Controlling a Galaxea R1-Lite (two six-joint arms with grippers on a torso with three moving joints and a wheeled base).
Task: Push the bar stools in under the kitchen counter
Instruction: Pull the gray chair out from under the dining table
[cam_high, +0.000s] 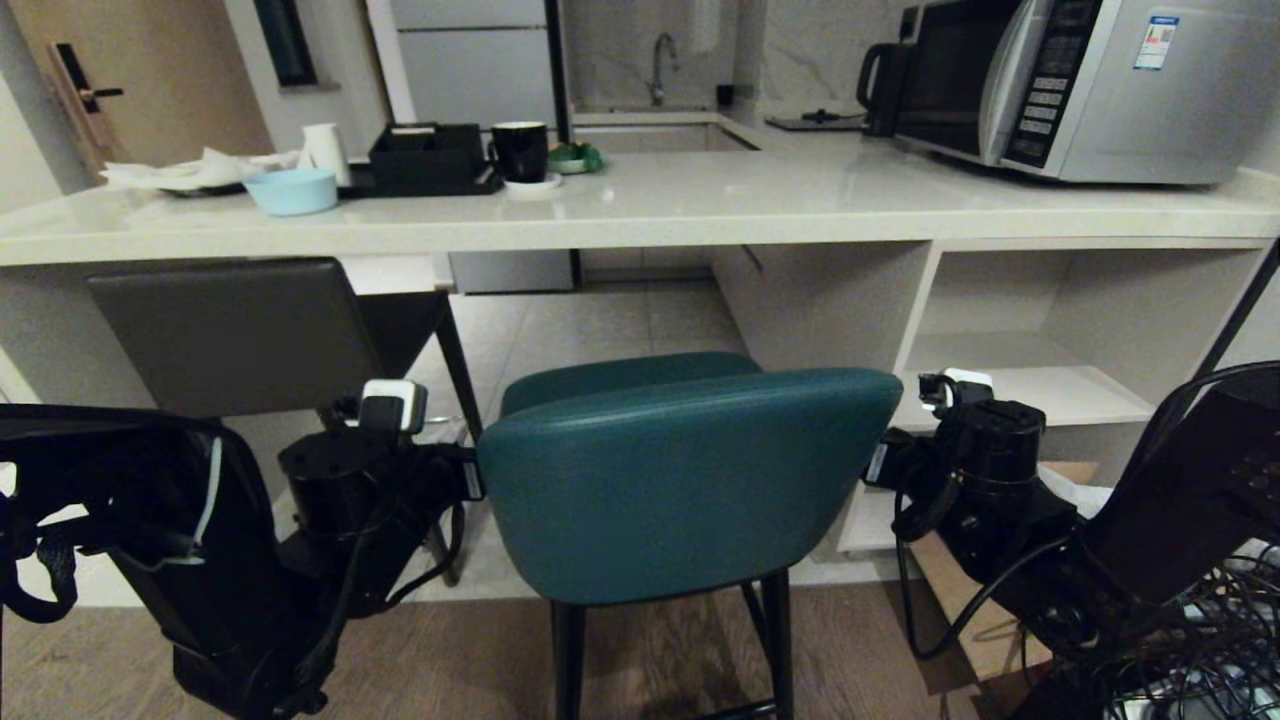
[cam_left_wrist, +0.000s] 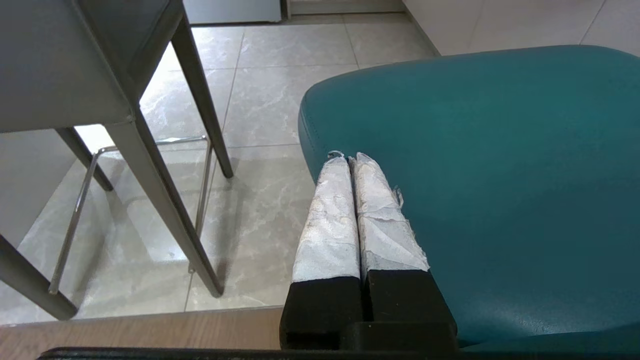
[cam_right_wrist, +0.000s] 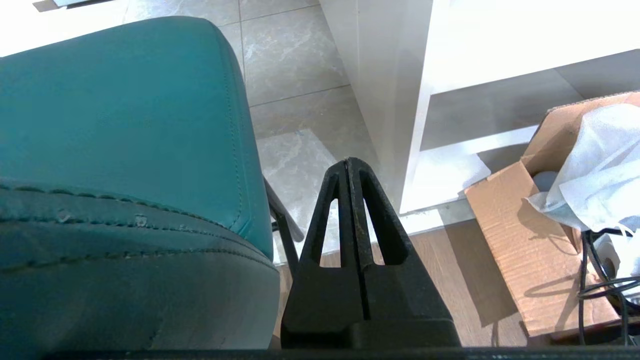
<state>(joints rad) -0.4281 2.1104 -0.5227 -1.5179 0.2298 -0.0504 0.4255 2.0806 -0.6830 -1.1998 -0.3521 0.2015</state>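
— Pincers first, from the left: where is the left gripper (cam_left_wrist: 350, 159)?

— Fingers pressed together, nothing between them, tips at the left edge of the teal stool (cam_high: 690, 480)'s curved back. I cannot tell if they touch it.

— And the grey-brown stool (cam_high: 225, 335)?

— Further left, its boxy back right under the edge of the kitchen counter (cam_high: 640, 205). The teal one stands in the middle, its back well short of the counter edge.

— The right gripper (cam_right_wrist: 350, 165)?

— Also pressed together and empty, just beside the teal stool's right edge, not touching. Beyond it stand white shelves (cam_high: 1010, 385); to its right, a cardboard box (cam_right_wrist: 525, 240) on the floor.
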